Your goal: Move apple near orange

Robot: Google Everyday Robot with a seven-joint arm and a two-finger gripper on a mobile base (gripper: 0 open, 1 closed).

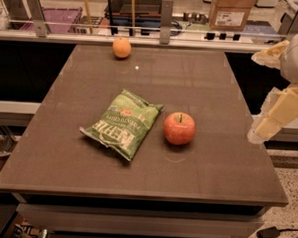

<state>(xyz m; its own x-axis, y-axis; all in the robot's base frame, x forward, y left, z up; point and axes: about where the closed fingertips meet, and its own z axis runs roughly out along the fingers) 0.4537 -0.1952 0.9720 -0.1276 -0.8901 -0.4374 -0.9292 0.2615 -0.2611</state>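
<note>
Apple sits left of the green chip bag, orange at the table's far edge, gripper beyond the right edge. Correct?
No. The camera view shows the apple right of the green chip bag, not left. The orange is at the table's far edge, and the gripper is beyond the right edge.

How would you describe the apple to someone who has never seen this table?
On the brown table, left of the gripper beyond its right edge, look beside the green chip bag. The apple is the red fruit with a stem; the orange at the far edge is plain orange and smaller.
</note>
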